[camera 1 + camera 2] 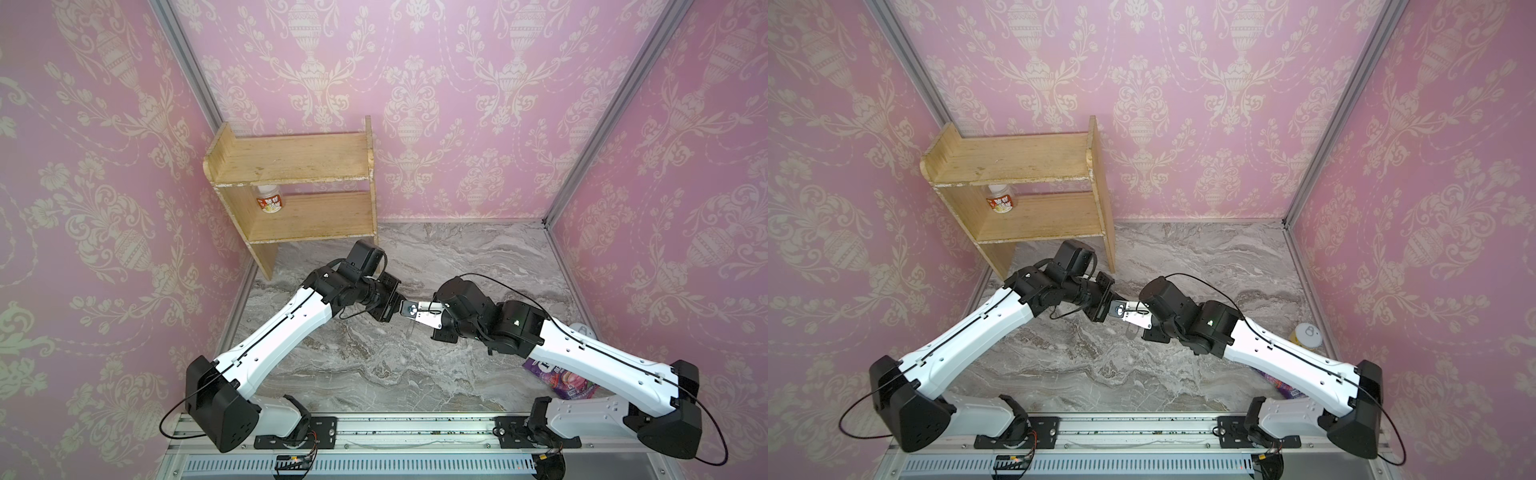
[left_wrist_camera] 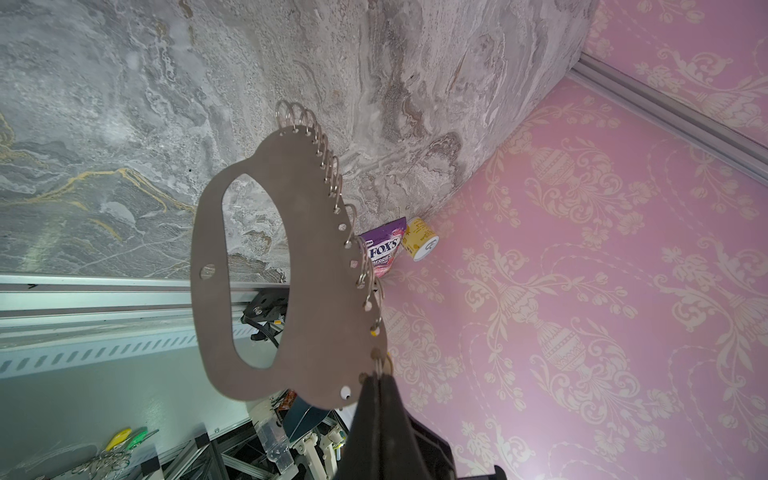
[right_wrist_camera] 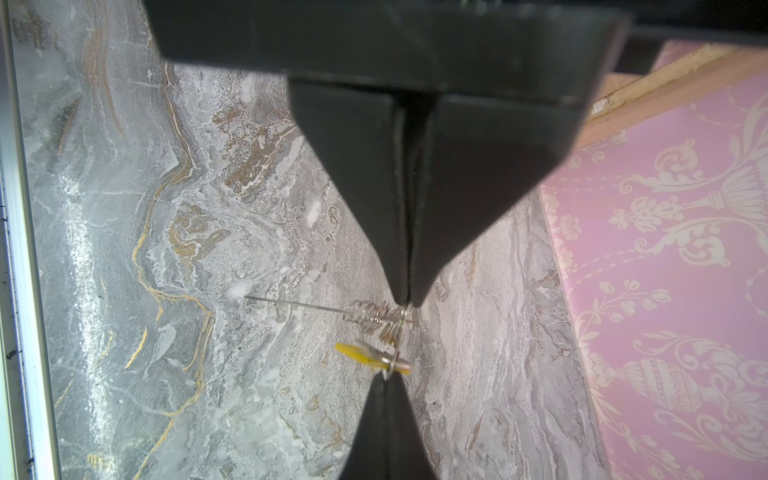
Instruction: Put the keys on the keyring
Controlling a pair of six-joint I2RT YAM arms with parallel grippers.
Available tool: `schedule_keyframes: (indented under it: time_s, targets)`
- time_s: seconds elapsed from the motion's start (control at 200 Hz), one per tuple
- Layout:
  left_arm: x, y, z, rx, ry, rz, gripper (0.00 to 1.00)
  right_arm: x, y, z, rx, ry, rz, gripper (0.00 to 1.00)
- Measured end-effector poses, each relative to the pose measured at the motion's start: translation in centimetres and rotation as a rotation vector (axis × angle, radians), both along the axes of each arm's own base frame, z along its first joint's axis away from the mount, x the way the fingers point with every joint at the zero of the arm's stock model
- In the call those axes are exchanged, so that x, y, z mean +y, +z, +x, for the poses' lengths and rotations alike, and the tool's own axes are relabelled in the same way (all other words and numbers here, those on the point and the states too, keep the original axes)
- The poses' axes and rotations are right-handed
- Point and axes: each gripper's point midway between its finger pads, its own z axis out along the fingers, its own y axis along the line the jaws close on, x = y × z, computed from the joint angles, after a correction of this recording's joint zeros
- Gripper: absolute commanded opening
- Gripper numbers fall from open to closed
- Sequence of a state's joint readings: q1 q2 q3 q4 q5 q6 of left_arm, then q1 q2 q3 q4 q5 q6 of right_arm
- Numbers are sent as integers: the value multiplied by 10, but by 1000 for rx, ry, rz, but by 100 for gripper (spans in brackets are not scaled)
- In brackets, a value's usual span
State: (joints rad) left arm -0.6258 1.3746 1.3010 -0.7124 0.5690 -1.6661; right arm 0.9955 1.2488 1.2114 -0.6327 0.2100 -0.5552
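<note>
You are holding the keyring (image 2: 307,257) up off the marble table (image 1: 374,374), with both arms meeting at one end of it. Your left gripper (image 2: 377,376) is pinching the wire ring at the end of the keyring's ring row, jaws together. The grey plate is hanging away from those tips, its long axis running straight out from them.

Your right gripper (image 3: 406,302) is facing that same end from the opposite side. Its jaws are pressing together on what looks to be that same last ring.

The keys (image 3: 362,356) are sitting right at that ring, between the two tips, with the yellow tag lying crosswise to it. You cannot tell whether they are already threaded on. Neither arm is the nearer one, since both are touching the keyring's end.

A candy bag (image 2: 384,249) and a yellow can (image 2: 422,239) are lying well apart from the keyring on your right arm's side. The wooden shelf (image 1: 291,166) is standing well apart behind your left arm. Nothing is getting in the way.
</note>
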Motion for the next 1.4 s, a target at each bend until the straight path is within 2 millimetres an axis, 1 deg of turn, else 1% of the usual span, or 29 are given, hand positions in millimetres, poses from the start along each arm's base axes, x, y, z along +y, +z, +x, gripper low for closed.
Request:
schedule_keyframes:
  time_s: [1.396]
  targets:
    - [-2, -2, 0, -6, -33, 20, 0, 0, -2, 1, -11, 9, -20, 0]
